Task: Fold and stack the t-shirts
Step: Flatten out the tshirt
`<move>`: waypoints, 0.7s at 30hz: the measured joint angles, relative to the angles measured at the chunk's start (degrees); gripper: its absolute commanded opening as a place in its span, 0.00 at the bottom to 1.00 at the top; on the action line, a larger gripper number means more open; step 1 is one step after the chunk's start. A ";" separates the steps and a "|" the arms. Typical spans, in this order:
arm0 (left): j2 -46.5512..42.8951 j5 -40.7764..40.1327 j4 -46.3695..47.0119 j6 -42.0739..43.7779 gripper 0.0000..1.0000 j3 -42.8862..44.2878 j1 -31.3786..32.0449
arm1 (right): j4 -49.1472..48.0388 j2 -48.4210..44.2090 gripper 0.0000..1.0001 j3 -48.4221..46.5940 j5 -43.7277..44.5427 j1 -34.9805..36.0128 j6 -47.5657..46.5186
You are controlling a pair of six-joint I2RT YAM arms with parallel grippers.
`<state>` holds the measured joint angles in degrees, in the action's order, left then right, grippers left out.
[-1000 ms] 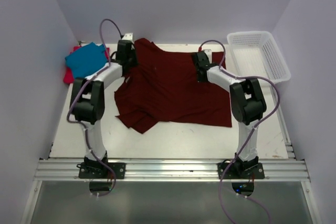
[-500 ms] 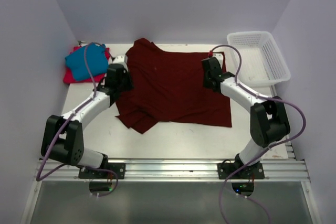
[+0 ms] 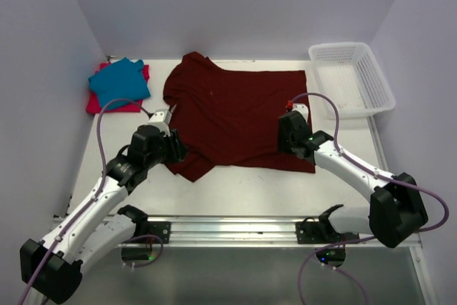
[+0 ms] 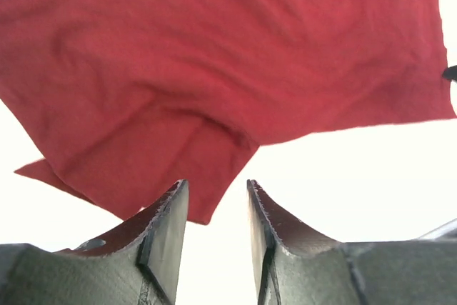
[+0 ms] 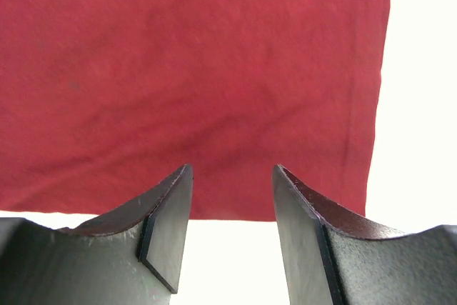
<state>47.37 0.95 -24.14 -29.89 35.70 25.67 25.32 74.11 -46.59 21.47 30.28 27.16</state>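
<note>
The dark maroon t-shirt (image 3: 239,116) lies spread over the middle of the table, its near left corner folded and rumpled. My left gripper (image 3: 173,149) hovers at that corner, jaws open and empty, with the cloth's tip (image 4: 207,105) just beyond its fingertips (image 4: 214,185). My right gripper (image 3: 291,128) is over the shirt's near right part, open and empty, and the shirt's near hem (image 5: 207,98) lies just ahead of it (image 5: 232,169). A folded teal t-shirt (image 3: 120,82) rests on the red-pink t-shirt (image 3: 95,103) at the far left corner.
A white mesh basket (image 3: 371,76) stands at the far right corner of the table (image 3: 243,191). Purple cables loop over both arms. A metal rail with the arm bases runs along the near edge.
Both grippers were shut at the maroon shirt's far corners; they have opened and drawn back toward the near edge. The shirt lies as it did before.
</note>
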 measured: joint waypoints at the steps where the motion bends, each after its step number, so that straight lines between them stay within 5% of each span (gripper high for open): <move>1: -0.09 0.68 -0.90 -0.44 0.42 0.15 0.20 | 0.66 -0.50 0.53 0.46 0.00 -0.02 0.22; 21: 25.70 6.71 -4.24 -2.01 0.32 0.20 10.05 | 1.25 -1.86 0.52 0.83 0.07 -0.02 0.94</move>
<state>73.08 7.66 -28.38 -31.90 35.90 35.73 26.57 72.25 -45.76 21.54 30.26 28.10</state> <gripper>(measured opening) 0.342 0.524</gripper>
